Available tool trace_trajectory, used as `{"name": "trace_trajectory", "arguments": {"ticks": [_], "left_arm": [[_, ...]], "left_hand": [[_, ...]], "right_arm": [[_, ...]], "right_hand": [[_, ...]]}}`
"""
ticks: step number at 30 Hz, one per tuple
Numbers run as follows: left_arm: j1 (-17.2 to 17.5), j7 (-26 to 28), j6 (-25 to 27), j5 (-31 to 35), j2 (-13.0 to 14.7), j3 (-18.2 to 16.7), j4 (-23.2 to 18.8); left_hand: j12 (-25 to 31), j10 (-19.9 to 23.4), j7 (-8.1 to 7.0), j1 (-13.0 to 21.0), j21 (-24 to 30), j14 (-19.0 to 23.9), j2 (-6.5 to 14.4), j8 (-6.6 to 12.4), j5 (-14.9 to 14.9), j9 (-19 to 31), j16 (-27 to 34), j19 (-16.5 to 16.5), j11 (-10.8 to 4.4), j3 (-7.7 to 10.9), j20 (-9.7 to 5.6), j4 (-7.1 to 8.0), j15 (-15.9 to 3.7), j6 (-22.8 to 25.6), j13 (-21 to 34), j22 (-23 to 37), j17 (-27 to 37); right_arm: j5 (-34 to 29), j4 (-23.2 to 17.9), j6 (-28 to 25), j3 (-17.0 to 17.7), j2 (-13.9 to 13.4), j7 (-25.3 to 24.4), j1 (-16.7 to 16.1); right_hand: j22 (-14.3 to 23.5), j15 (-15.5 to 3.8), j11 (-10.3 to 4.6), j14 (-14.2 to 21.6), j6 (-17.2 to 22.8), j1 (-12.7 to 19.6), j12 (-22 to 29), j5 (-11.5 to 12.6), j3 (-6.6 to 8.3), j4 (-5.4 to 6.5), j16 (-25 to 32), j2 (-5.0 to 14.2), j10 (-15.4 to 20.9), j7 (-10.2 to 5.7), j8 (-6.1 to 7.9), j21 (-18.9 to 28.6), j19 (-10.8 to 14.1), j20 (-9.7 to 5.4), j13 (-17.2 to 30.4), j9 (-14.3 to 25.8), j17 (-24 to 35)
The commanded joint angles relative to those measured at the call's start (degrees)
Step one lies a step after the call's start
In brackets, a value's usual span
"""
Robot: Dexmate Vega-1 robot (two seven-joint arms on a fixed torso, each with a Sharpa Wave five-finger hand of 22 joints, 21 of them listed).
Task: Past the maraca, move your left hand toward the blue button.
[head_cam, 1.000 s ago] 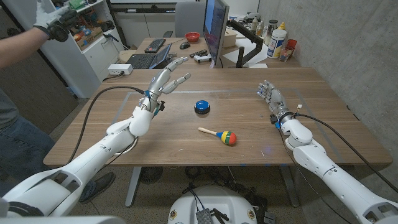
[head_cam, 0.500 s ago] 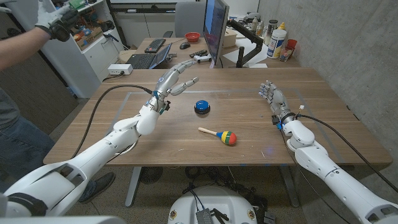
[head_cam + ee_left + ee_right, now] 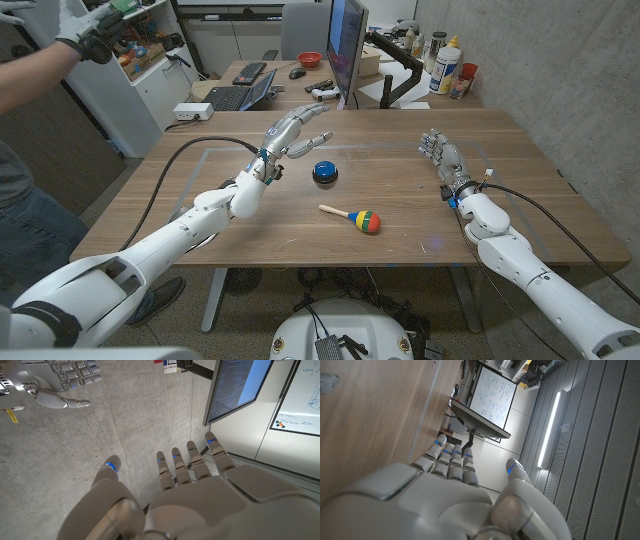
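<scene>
Fingers (image 3: 305, 135) of the left hand (image 3: 290, 135) are spread wide, holding nothing, raised just left of the blue button (image 3: 325, 172). The maraca (image 3: 353, 215) lies nearer the robot, on bare wooden surface (image 3: 400, 240). The right hand (image 3: 441, 156), fingers apart and holding nothing, stands near the right edge.

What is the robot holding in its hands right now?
Nothing. The left hand hangs open near the blue button, fingers spread. The right hand is empty too. The maraca lies untouched.

Bare table between left hand (image 3: 296, 133) and blue button (image 3: 324, 172); maraca (image 3: 352, 216) nearer robot.
</scene>
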Motion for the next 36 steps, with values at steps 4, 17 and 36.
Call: {"name": "trace_trajectory", "arguments": {"ticks": [4, 17, 36], "left_arm": [[-2.3, -0.06, 3.11, 0.75, -0.6, 3.41, 2.14], [-4.39, 0.42, 4.15, 1.09, -2.06, 6.35, 5.1], [-7.33, 2.92, 4.82, 3.6, -4.4, 11.76, 10.17]], "left_hand": [[0.14, 0.48, -0.1, 0.8, -0.12, 0.57, -0.07, 0.12, -0.3, 0.28, 0.05, 0.32, -0.12, 0.13, 0.19, -0.39, 0.19, 0.53, 0.25, 0.16, 0.18], [0.01, 0.45, -0.04, 0.95, -0.26, 0.66, -0.08, 0.06, -0.44, 0.27, -0.02, 0.4, -0.13, 0.14, 0.02, -0.35, 0.15, 0.93, 0.26, 0.17, 0.19], [0.01, 0.86, -0.17, 1.16, -0.51, 0.92, -0.05, 0.02, -0.59, 0.27, -0.04, 0.3, -0.21, 0.17, 0.05, -0.29, -0.11, 1.55, 0.28, 0.19, 0.21]], "right_arm": [[-0.22, -0.1, 0.33, 0.15, -0.44, 0.59, 0.06], [-0.15, 0.43, 0.7, 0.29, -0.55, 1.03, 0.2], [-0.33, -0.42, -0.65, 0.37, -1.36, 0.54, 0.06]], "right_hand": [[0.17, -0.15, 0.04, 0.54, 0.52, 0.22, 0.07, 0.44, -0.35, 0.07, -0.02, 0.25, 0.52, -0.23, 0.4, -0.13, 0.42, -0.76, 0.19, 0.32, 0.19], [0.18, -0.07, 0.06, 0.61, 0.61, 0.2, 0.08, 0.51, -0.53, 0.07, -0.01, 0.33, 0.65, -0.19, 0.39, -0.36, 0.53, -0.75, 0.19, 0.32, 0.2], [0.19, -0.06, 0.06, 0.68, 0.76, 0.22, 0.04, 0.66, -0.72, 0.03, -0.07, 0.36, 0.66, -0.38, 0.4, -0.71, 0.7, -0.79, 0.19, 0.32, 0.17]]}}
